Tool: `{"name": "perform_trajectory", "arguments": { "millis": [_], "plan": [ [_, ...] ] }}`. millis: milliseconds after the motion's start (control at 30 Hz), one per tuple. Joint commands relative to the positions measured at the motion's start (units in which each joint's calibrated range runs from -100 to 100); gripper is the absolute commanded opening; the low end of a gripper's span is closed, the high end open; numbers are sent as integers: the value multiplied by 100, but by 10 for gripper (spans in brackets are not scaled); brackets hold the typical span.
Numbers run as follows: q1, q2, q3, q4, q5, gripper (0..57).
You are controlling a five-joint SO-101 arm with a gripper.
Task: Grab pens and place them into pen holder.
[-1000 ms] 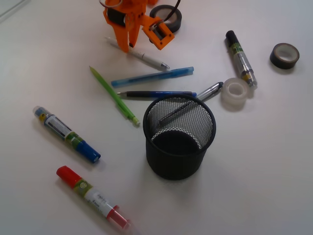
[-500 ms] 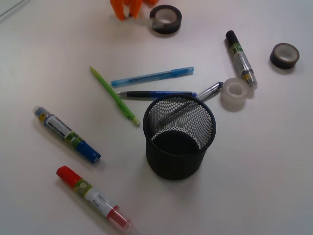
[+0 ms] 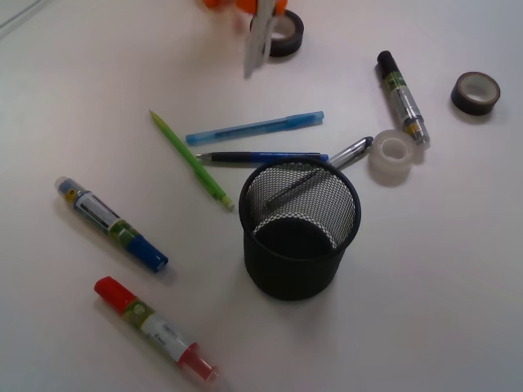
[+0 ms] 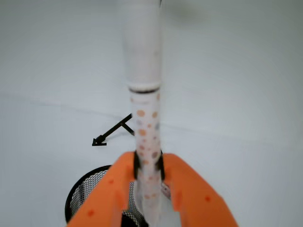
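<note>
The white-grey pen is pinched between the orange fingers of the gripper, its barrel running up out of the jaws in the wrist view; from the front it hangs blurred at the top edge, off the table. The black mesh pen holder stands upright in the middle, apart from the held pen. Just behind it lie the dark blue pen and the silver pen, both close to its rim. The light blue pen lies farther back, and the light green pen slants to the left. Three thick markers, a clear tape roll and two dark tape rolls lie around.
</note>
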Motion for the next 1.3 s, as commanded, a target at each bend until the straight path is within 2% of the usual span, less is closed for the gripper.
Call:
{"name": "perform_trajectory", "arguments": {
  "millis": [0, 433, 567, 733, 833, 967, 1267],
  "plan": [
    [-105, 1007, -660, -861, -78, 4],
    [-307, 3719, -2762, -1001, -161, 4],
    [-374, 4331, -3025, -1001, -454, 7],
    [-449, 4662, -3025, -1377, -498, 135],
    [-456, 4611, -3025, -1281, -454, 171],
    [-419, 3999, -3034, -476, -24, 176],
    [142, 1611, -2952, 3470, 1138, 172]
  ]
}}
